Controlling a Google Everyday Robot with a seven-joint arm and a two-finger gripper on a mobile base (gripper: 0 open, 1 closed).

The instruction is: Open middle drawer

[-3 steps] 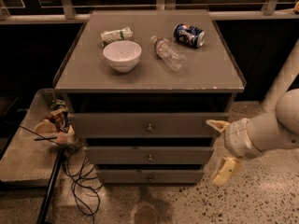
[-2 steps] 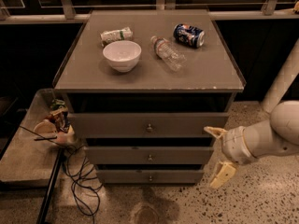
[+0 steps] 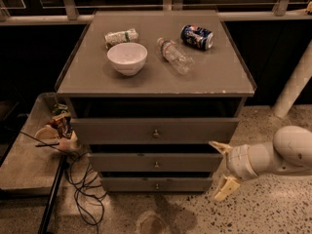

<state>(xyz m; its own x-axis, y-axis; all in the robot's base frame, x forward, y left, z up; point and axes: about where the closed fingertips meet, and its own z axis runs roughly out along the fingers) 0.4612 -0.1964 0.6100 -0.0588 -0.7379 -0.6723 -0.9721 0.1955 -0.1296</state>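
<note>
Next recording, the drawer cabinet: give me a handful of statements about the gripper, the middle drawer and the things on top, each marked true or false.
1. The gripper grips the knob of the middle drawer. False: it hangs off the cabinet's right side, near that drawer's right end, apart from the knob.
2. The white bowl stands upright on the cabinet top. True.
3. The plastic bottle stands upright. False: it lies on its side, right of the bowl.
4. The can lies on its side near the back right. True.
5. The gripper's fingers are shut. False: they are spread open.
</note>
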